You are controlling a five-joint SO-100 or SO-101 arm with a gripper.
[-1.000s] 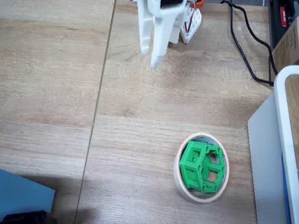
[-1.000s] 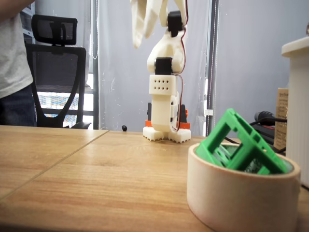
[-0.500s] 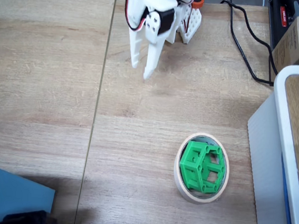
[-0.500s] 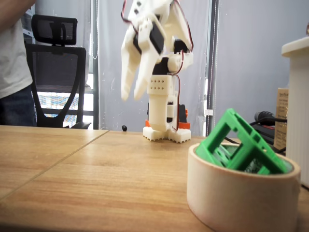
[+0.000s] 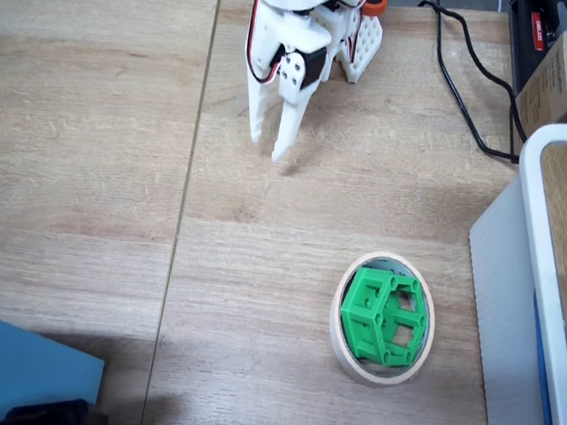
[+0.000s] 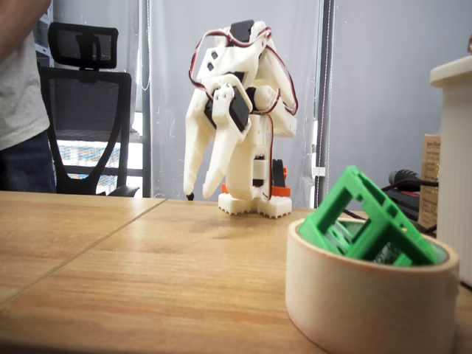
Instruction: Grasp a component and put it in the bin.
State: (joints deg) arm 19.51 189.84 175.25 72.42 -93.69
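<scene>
Gripper [image 5: 268, 143] had lowered and folded back toward the arm's base since the earlier frame, fingers narrowly parted, empty. Component [image 5: 382, 318] sat tilted inside bin [image 5: 337, 334], well apart, toward the table's near edge in a fixed view.

The table [image 5: 88, 154] is pale wood-grain board with a matt, smooth face and a thin seam between panels. The component [image 5: 384, 318] is bright green plastic, slightly shiny on its flat faces. The bin [image 6: 369, 310] is a ring of beige masking tape, papery and dull. The arm and its fingers [image 5: 281, 137] look like white matt plastic. Behind, the chair [image 6: 85, 70] has a black mesh back.
</scene>
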